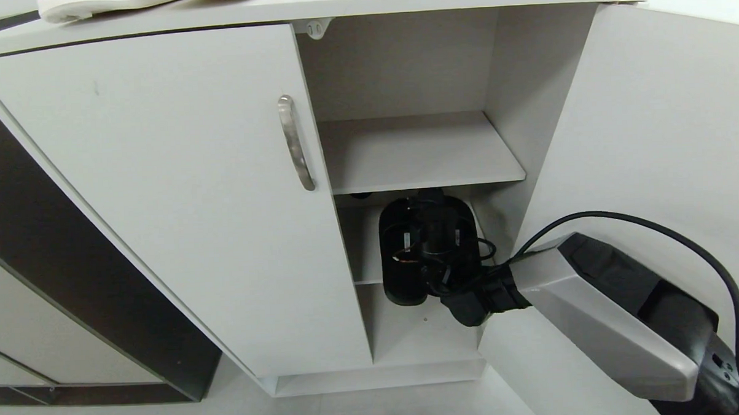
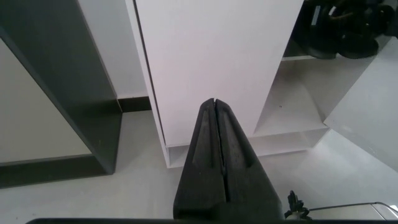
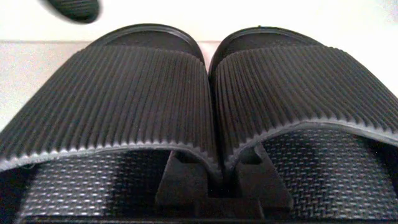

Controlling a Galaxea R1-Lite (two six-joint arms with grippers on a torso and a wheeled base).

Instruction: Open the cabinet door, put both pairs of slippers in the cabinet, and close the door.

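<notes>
A pair of black ribbed slippers (image 1: 402, 249) sits side by side on the cabinet's middle shelf, partly over its front edge. My right gripper (image 1: 431, 254) reaches into the open right half of the cabinet (image 1: 401, 65). In the right wrist view its fingers (image 3: 180, 177) pinch the two inner strap edges of the slippers (image 3: 149, 99) together. My left gripper (image 2: 214, 106) is shut on nothing, low over the floor in front of the shut left door (image 2: 211, 50). From there the slippers (image 2: 339, 31) show inside the cabinet.
The right door (image 1: 649, 130) stands swung open beside my right arm. The left door (image 1: 160, 196) carries a metal handle (image 1: 295, 142). The upper shelf (image 1: 417, 150) is bare. A white cloth (image 1: 92, 5) lies on the cabinet top. A small dark object (image 3: 71, 9) lies deeper on the shelf.
</notes>
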